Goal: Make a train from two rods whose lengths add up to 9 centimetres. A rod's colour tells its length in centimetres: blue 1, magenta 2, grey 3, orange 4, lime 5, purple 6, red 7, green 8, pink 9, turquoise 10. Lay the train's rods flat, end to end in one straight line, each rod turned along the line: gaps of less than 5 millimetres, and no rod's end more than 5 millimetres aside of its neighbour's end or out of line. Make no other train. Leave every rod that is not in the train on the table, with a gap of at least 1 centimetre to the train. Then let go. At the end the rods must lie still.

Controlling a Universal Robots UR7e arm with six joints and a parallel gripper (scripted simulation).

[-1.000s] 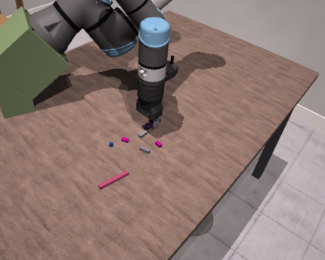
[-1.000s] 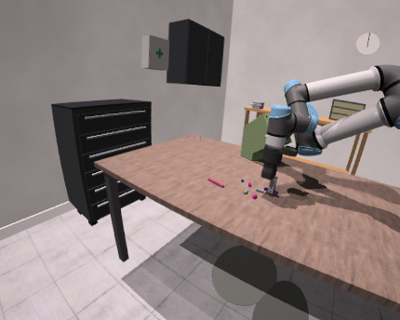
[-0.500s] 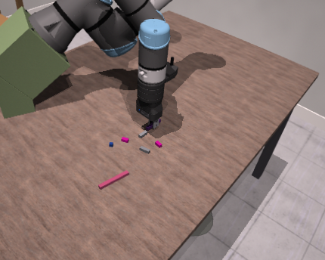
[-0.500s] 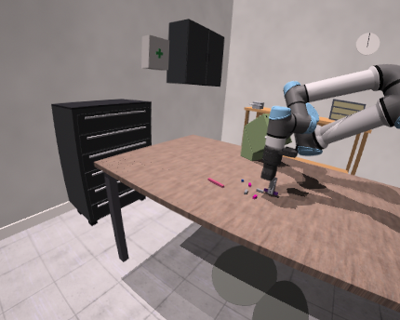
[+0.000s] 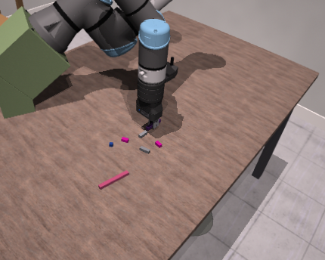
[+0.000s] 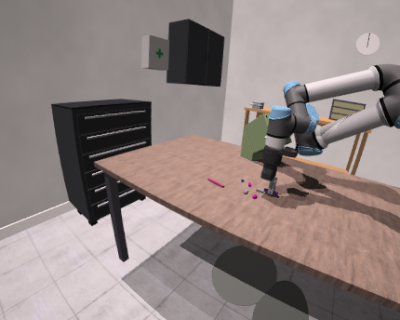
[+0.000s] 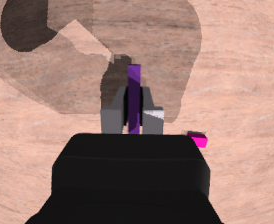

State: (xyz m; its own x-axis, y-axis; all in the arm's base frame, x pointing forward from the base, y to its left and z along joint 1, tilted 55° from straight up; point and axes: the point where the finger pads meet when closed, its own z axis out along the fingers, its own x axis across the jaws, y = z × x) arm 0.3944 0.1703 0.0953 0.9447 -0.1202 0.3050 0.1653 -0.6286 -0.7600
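Observation:
My gripper [image 5: 151, 127] [image 6: 272, 187] [image 7: 134, 98] is shut on the purple rod [image 5: 156, 122] [image 6: 274, 193] [image 7: 133, 82] and holds it just above the table top, near the middle of the table. A grey rod [image 5: 142, 134] lies just left of the fingers, close to the purple rod's end; I cannot tell whether they touch. A second grey rod [image 5: 144, 150] lies nearer the front. Two magenta rods [image 5: 125, 139] [image 5: 158, 143] lie on either side; one shows in the wrist view [image 7: 198, 139]. A blue rod [image 5: 111, 143] and a long pink rod [image 5: 113, 179] [image 6: 216, 182] lie further left and front.
A large green box [image 5: 20, 60] [image 6: 254, 140] stands at the table's back left corner. The arm reaches in from the back. The table's front edge [image 5: 201, 223] is well right of the rods.

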